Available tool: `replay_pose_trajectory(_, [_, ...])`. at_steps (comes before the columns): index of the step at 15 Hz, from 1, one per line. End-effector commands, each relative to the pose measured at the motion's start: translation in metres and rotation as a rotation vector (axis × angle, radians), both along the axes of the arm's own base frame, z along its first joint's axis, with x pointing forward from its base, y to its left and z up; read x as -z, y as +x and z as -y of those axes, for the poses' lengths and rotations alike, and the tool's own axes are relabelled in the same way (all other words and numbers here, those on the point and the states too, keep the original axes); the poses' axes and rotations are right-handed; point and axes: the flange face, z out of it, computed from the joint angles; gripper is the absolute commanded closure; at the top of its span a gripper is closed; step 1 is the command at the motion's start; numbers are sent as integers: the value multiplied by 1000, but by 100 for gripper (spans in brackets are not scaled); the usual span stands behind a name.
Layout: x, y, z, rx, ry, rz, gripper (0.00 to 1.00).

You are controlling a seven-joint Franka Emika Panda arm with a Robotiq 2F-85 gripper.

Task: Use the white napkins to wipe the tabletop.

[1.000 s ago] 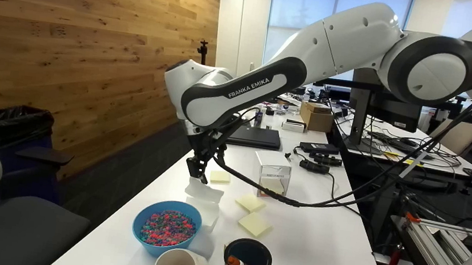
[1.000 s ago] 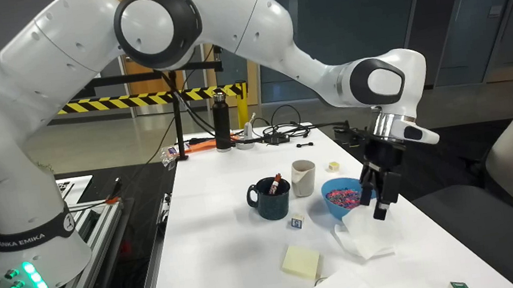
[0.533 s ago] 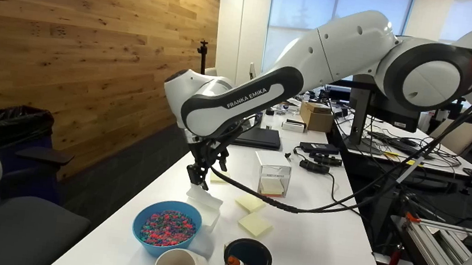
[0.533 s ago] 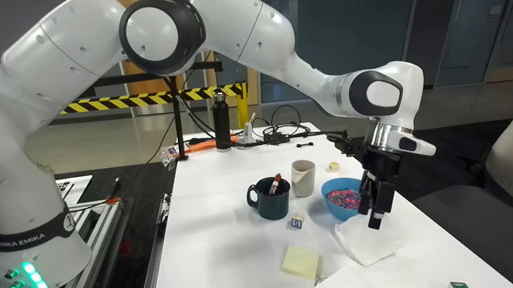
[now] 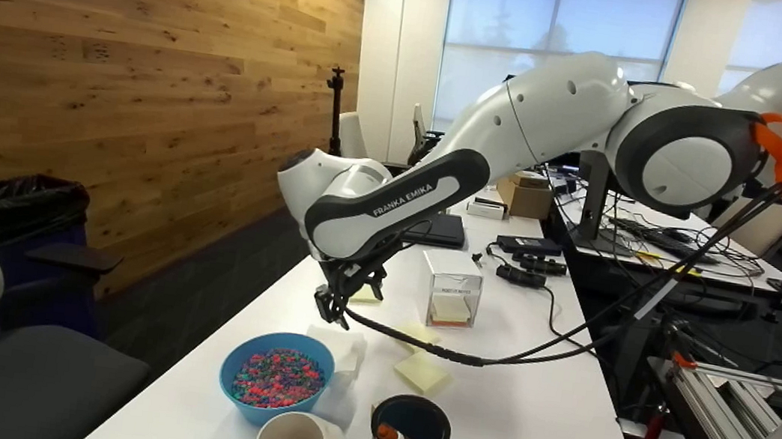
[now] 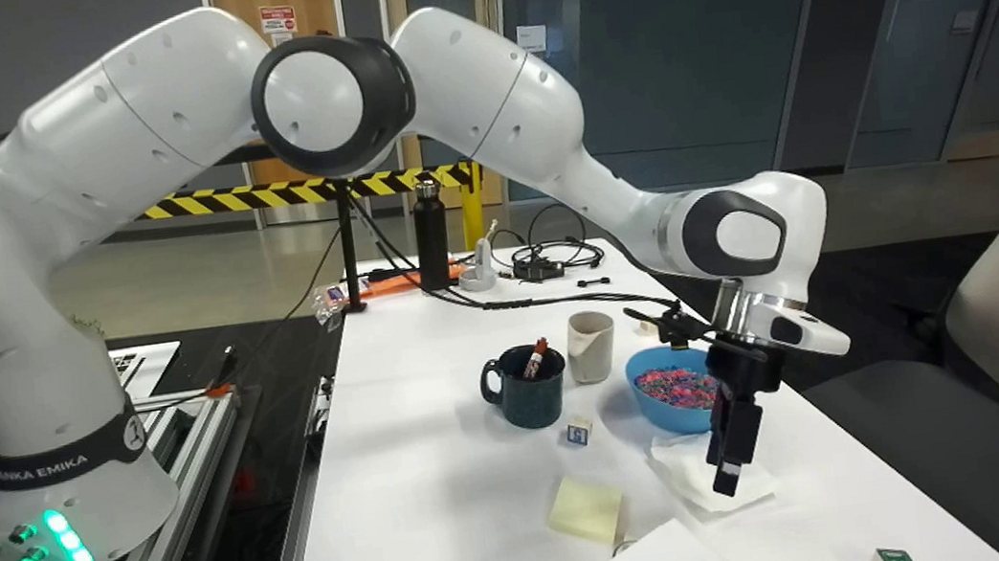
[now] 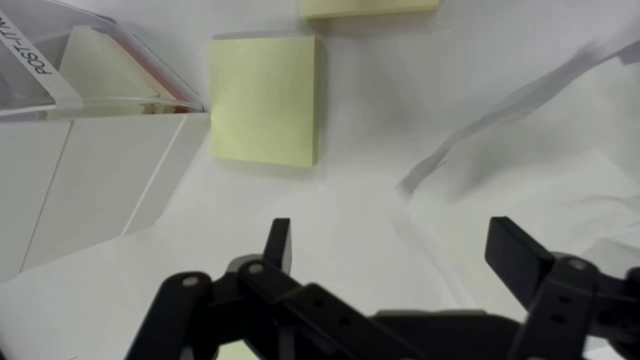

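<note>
Two fingers (image 7: 517, 260) of the tool (image 7: 392, 242) were spread wide in the wrist view; it had hold of nothing. The white napkins (image 7: 550, 195) lay creased on the tabletop (image 6: 416, 523), at 3 o'clock from the centre of the wrist view, partly behind one finger; number of sheets was unclear. In an exterior view they lay between 5 and 6 o'clock from the blue bowl (image 6: 672, 420), just beside it. There the tool slanted down in front of them, tips toward 7 o'clock; contact could not be confirmed. Same view: cream mug (image 6: 592, 350) stood at 10 o'clock from the bowl; dark mug (image 6: 530, 404) at 9 o'clock, marker (image 6: 534, 360) leaning inside. In the wrist view a pale yellow note pad (image 7: 262, 100) lay at 11 o'clock from centre, a labelled box (image 7: 107, 170) at 9 o'clock.
</note>
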Motion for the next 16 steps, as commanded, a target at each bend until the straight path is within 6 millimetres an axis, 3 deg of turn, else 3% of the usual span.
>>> replay_pose_trajectory(1, [-13, 5, 7, 34, 7, 28, 0])
replay_pose_trajectory(7, [-42, 3, 4, -51, 34, 4, 0])
replay_pose_trajectory(16, [-60, 4, -32, -118, 20, 8, 0])
